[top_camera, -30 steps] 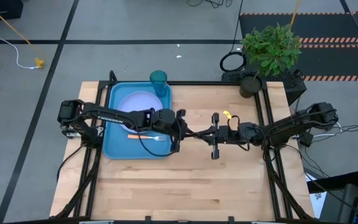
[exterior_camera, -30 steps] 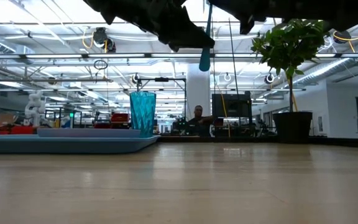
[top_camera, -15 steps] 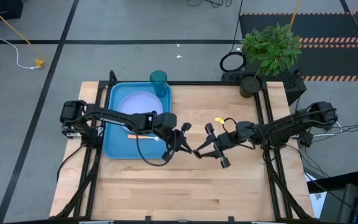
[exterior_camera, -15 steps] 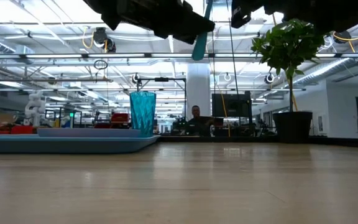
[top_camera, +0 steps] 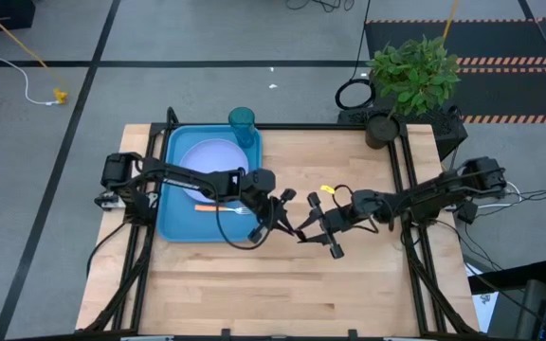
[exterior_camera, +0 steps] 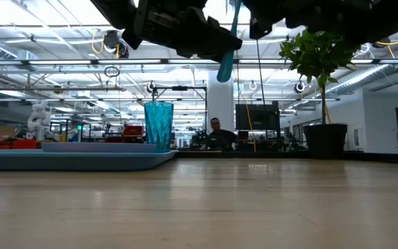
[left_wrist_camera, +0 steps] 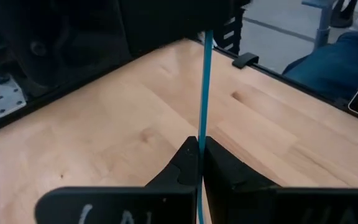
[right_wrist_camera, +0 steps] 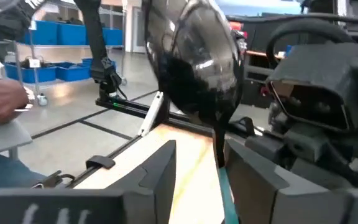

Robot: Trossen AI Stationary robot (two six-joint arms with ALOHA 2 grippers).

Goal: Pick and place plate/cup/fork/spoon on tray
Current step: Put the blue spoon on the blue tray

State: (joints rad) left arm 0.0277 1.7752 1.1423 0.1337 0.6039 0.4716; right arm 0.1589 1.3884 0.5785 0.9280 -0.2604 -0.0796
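The blue tray (top_camera: 172, 204) lies at the table's left with the pale plate (top_camera: 211, 156) on it. The orange-handled fork (top_camera: 222, 207) rests on the tray, just to the near side of the plate, and the teal cup (top_camera: 242, 125) stands in the tray's far right corner. The spoon is held in the air right of the tray: its dark bowl (right_wrist_camera: 197, 68) is up and its light-blue handle (exterior_camera: 226, 59) slants down. My left gripper (top_camera: 281, 216) is shut on the handle. My right gripper (top_camera: 309, 225) is open, with the spoon's neck between its fingers. My left gripper pinches the spoon's thin light-blue handle (left_wrist_camera: 200, 140) between its two fingers, coming from the table's left. The handle runs on past the fingertips on both sides. The spoon is lifted well clear of the table, its handle end (exterior_camera: 224, 72) hanging lowest. My right gripper has its fingers (right_wrist_camera: 247, 168) on either side of the spoon's neck (right_wrist_camera: 219, 146); I cannot tell whether one of them touches it.
A potted plant (top_camera: 410, 71) stands at the table's far right corner. Bare wood (top_camera: 282, 284) stretches along the near half of the table. People show beyond the table: a trouser leg (left_wrist_camera: 334, 62) and a hand (right_wrist_camera: 2, 99).
Both grippers, joined at the spoon, have shifted a little toward the table's near edge, and the right gripper has turned about its wrist. The spoon's handle, upright a second ago, now slants.
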